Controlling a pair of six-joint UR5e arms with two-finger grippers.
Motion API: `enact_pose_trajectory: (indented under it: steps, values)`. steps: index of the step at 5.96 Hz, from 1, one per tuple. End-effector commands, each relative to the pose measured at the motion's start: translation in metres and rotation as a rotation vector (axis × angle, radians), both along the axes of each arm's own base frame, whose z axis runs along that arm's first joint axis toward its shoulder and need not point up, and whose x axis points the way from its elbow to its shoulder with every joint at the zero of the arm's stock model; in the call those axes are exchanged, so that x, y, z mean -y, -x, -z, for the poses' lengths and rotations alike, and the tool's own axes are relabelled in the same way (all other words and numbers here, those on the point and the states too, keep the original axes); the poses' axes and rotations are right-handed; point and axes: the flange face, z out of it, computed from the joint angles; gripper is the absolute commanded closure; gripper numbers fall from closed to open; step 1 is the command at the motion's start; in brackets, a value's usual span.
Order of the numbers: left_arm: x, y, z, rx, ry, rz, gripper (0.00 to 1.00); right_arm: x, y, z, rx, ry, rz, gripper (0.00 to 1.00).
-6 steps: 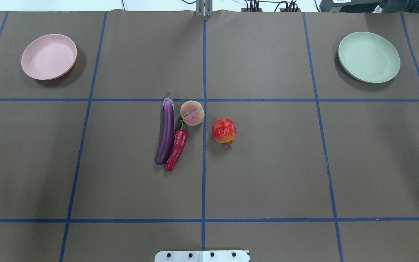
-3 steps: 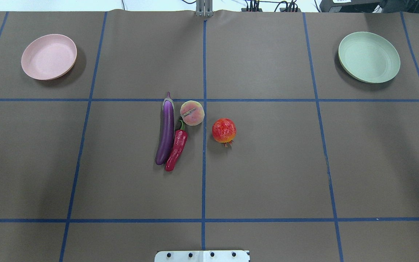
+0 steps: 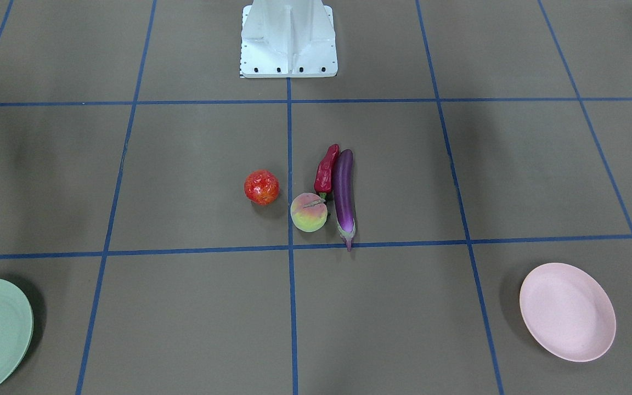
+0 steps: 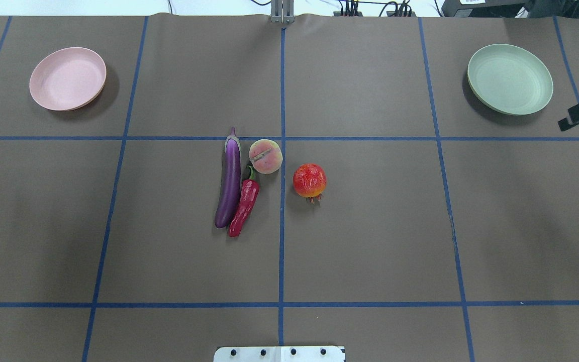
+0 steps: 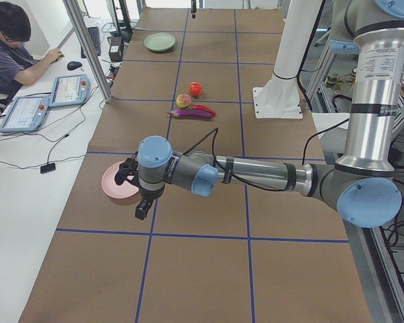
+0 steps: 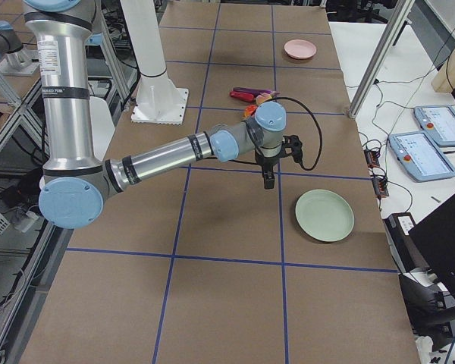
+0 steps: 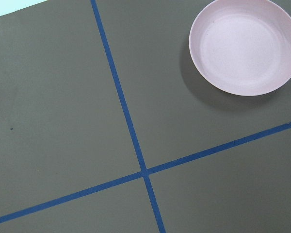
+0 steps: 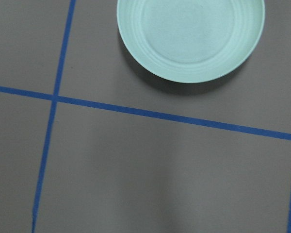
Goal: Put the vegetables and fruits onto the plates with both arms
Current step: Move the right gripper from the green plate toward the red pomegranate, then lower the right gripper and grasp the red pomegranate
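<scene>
The left gripper [image 5: 141, 209] hung near the pink plate [image 5: 111, 189] and the right gripper [image 6: 268, 180] near the green plate [image 6: 324, 215], both wide open. Between them, well apart from both, lay eggplant [image 4: 229, 183] touching chili [image 4: 244, 206], with peach [image 4: 265, 156] and pomegranate [image 4: 309, 180] alongside. Surface: brown paper [image 4: 370, 241], blue tape grid [image 4: 282, 251]. An operator [image 5: 7, 47] sat at a side desk with pendants [image 5: 69, 89].
</scene>
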Motion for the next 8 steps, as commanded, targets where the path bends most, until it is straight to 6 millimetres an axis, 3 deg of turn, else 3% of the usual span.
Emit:
enact_pose_trajectory:
  steps: [1, 2, 3, 5, 6, 7, 8]
  values:
    - [0.006, -0.010, 0.006, -0.001, -0.013, -0.015, 0.00, 0.014, 0.083, 0.082, 0.058, 0.057, -0.038, 0.00]
    - [0.007, -0.016, 0.003, -0.002, -0.034, -0.029, 0.00, 0.009, 0.141, 0.117, 0.037, 0.057, -0.062, 0.00]
    - [0.008, -0.028, -0.001, -0.001, -0.023, -0.047, 0.00, -0.010, 0.223, 0.155, 0.019, 0.085, -0.092, 0.00]
    - [0.008, -0.033, -0.006, 0.000, -0.015, -0.057, 0.00, -0.030, 0.344, 0.216, 0.000, 0.169, -0.164, 0.00]
    - [0.009, -0.034, -0.005, 0.000, -0.015, -0.058, 0.00, -0.023, 0.392, 0.244, -0.060, 0.171, -0.171, 0.00]
    - [0.009, -0.035, -0.006, -0.002, -0.013, -0.060, 0.00, -0.027, 0.424, 0.252, -0.078, 0.190, -0.188, 0.00]
    - [0.009, -0.035, -0.011, -0.001, -0.005, -0.061, 0.00, -0.034, 0.432, 0.251, -0.084, 0.189, -0.181, 0.00]
